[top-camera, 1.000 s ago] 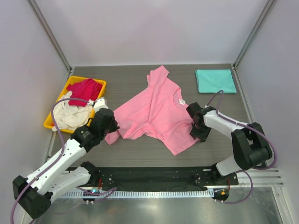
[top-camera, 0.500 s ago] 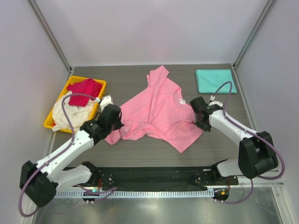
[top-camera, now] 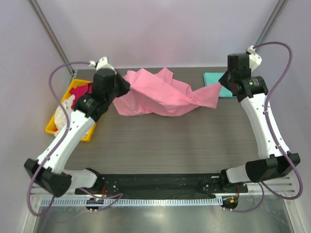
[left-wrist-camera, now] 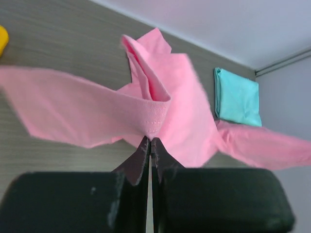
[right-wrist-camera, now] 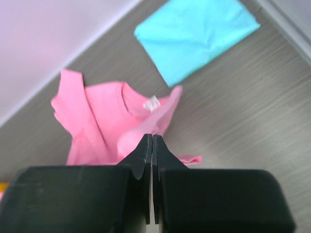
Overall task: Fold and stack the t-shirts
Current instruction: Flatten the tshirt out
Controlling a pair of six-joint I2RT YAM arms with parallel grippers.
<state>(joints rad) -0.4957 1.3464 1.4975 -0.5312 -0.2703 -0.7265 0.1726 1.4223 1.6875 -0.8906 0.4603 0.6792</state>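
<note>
Hanging stretched above the counter [top-camera: 160, 145], pink t-shirt [top-camera: 160, 94] is pinched at one end by left fingers [left-wrist-camera: 137, 163], other end by right fingers [right-wrist-camera: 141, 160]. Folded teal t-shirt [right-wrist-camera: 194, 34] lies far right, partly hidden in top view. Yellow bin [top-camera: 51, 128] is half covered by left arm.
</note>
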